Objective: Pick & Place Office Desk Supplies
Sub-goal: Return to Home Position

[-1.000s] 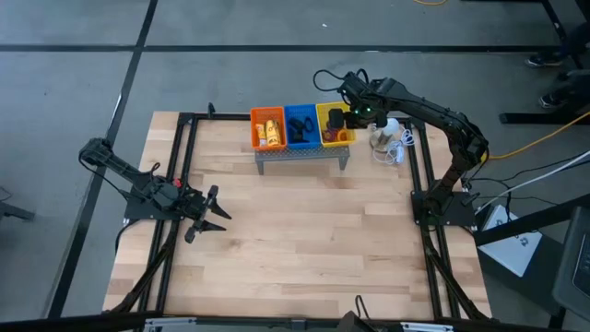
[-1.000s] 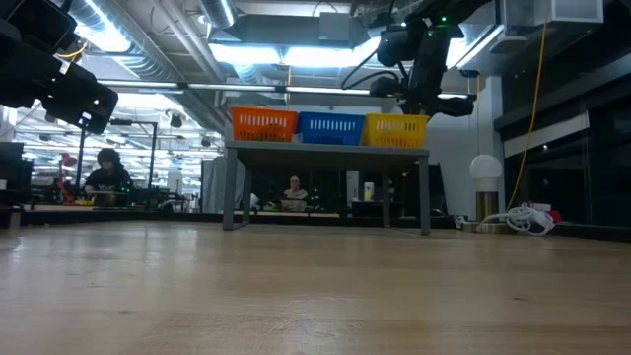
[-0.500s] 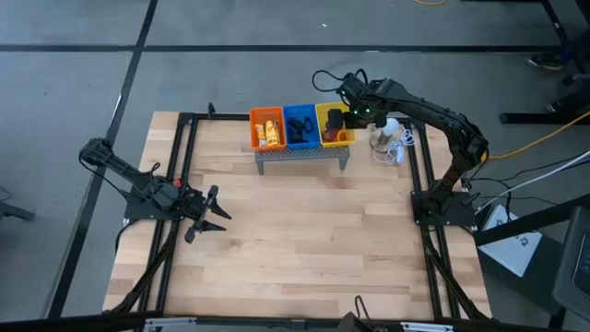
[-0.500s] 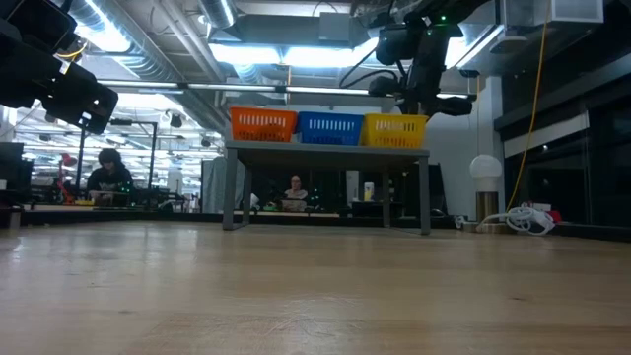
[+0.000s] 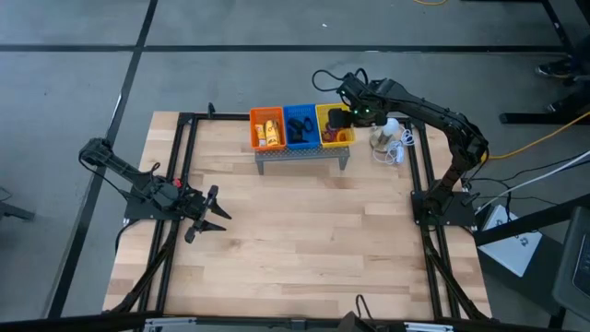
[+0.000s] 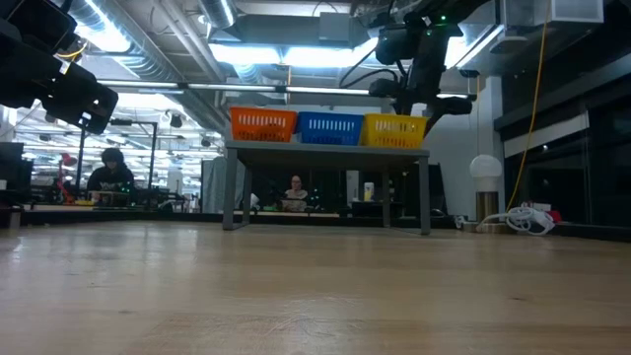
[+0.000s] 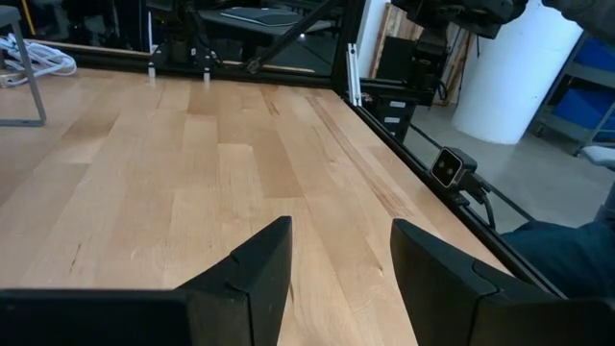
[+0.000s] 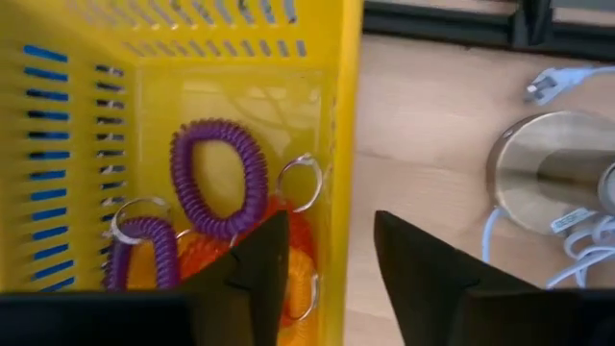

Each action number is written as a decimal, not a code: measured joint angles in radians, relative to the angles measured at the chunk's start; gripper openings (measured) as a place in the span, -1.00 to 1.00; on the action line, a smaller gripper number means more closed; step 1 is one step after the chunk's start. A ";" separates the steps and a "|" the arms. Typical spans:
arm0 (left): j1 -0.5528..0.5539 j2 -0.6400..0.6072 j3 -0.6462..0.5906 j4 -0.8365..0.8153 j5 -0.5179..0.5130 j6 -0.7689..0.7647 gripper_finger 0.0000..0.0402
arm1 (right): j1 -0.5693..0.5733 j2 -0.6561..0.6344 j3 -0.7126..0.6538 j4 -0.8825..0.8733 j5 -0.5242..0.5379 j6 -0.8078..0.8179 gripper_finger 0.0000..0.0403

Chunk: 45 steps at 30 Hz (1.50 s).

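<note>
Three small baskets stand side by side on a grey shelf [image 5: 302, 155] at the table's far edge: orange [image 5: 267, 129], blue [image 5: 300, 127] and yellow [image 5: 334, 124]. Purple coil loops [image 8: 219, 178] and orange coil loops [image 8: 288, 259] with metal rings lie on the floor of the yellow basket [image 8: 240, 86]. My right gripper [image 8: 332, 226] hangs open above that basket's right wall, with nothing between its fingers. Yellow-orange packets [image 5: 270, 132] lie in the orange basket and dark pieces [image 5: 299, 125] in the blue one. My left gripper [image 5: 214, 210] waits open above the table's left side.
A white round lamp with a metal foot [image 8: 553, 183] and a white cord [image 5: 395, 148] stands on the table just right of the shelf. Black frame rails [image 5: 184, 184] run along the table's left and right sides. Bare wood [image 5: 304, 231] lies between the arms.
My right gripper has opened above the yellow basket while staying in place. Whether anything dropped from it does not show.
</note>
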 joint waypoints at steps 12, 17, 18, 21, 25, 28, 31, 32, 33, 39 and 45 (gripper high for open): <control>0.000 0.000 0.000 0.000 0.002 -0.008 -0.14 | -0.003 0.000 0.000 0.000 0.003 -0.035 0.05; 0.000 0.000 0.000 0.011 0.002 0.002 -0.14 | -0.007 -0.007 0.000 0.000 -0.010 -0.056 0.12; 0.000 0.000 0.000 0.027 0.002 0.010 -0.14 | -0.009 -0.010 0.003 -0.001 -0.010 -0.062 0.12; 0.000 -0.001 0.006 0.066 0.006 0.042 -0.14 | -0.015 -0.018 0.034 -0.002 -0.010 -0.070 0.13; 0.000 0.000 0.045 0.029 0.007 0.080 -0.14 | -0.014 -0.029 0.112 -0.020 0.019 -0.094 0.14; 0.000 0.000 0.076 0.003 0.005 0.102 -0.14 | -0.013 -0.029 0.184 -0.079 0.046 -0.121 0.14; 0.000 -0.001 0.113 -0.035 -0.001 0.114 -0.14 | -0.009 -0.030 0.250 -0.138 0.082 -0.135 0.14; 0.000 -0.001 0.124 -0.052 -0.003 0.116 -0.14 | -0.005 -0.030 0.271 -0.162 0.100 -0.142 0.14; 0.000 -0.001 0.136 -0.068 -0.007 0.122 -0.14 | -0.001 -0.030 0.291 -0.184 0.118 -0.146 0.14; 0.000 0.000 0.233 -0.152 -0.052 0.203 -0.14 | 0.052 -0.029 0.402 -0.231 0.209 -0.201 0.14; 0.000 0.000 0.431 -0.320 -0.125 0.262 -0.14 | 0.189 -0.030 0.521 -0.223 0.256 -0.312 0.13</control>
